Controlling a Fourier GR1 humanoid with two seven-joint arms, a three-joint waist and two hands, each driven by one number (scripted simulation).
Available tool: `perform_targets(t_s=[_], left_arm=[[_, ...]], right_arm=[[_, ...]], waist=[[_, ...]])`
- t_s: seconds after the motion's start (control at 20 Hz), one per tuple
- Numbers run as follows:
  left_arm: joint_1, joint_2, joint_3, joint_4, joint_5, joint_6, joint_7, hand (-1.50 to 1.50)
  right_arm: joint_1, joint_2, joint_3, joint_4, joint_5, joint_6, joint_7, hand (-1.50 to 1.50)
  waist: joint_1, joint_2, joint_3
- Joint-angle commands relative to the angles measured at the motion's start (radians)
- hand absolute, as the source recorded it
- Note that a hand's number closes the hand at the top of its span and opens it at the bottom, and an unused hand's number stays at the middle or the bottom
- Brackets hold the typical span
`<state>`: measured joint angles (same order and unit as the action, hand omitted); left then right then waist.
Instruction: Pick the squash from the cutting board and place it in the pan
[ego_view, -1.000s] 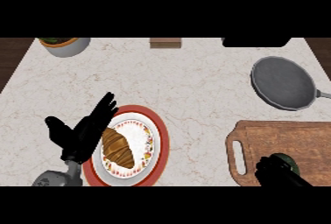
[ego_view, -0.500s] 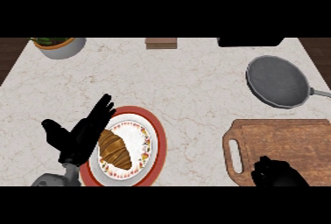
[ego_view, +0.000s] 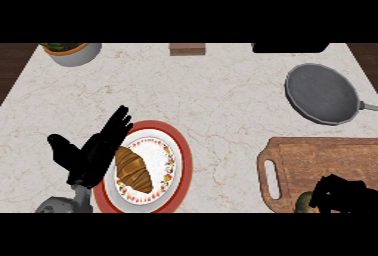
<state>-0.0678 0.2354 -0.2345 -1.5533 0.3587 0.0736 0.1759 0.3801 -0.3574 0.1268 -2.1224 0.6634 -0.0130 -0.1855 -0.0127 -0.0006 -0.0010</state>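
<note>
Only a greenish bit of the squash (ego_view: 303, 202) shows, at the near edge of the wooden cutting board (ego_view: 317, 152), lower right. My right hand (ego_view: 341, 194) sits over it with its fingers curled round it and hides most of it. The grey pan (ego_view: 323, 94) lies beyond the board at the right, its handle pointing right, with nothing in it. At the lower left my left hand (ego_view: 90, 152) rests open, fingers straight and pointing up-right, beside the plate.
A red-rimmed plate (ego_view: 181, 165) with a croissant (ego_view: 134, 170) lies just right of the left hand. At the counter's far edge stand a potted plant, a small brown block (ego_view: 187, 49) and a black object (ego_view: 290, 48).
My right hand has shifted a little to the right and curled over the squash, which now peeks out at its left. The left hand has stayed in place.
</note>
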Motion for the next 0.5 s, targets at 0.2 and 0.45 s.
perform_targets(t_s=[0.2, 0.45], left_arm=[[0.013, -0.009, -0.006, -0.021, -0.023, -0.012, 0.019, 0.00], [-0.006, -0.056, -0.003, 0.052, -0.036, -0.023, -0.027, 0.00]], right_arm=[[-0.310, -0.069, -0.282, 0.262, -0.338, 0.167, 0.051, 1.50], [-0.479, -0.079, -0.292, 0.564, -0.167, 0.033, -0.102, 1.50]], waist=[[0.026, 0.003, 0.001], [0.028, 0.006, 0.001]])
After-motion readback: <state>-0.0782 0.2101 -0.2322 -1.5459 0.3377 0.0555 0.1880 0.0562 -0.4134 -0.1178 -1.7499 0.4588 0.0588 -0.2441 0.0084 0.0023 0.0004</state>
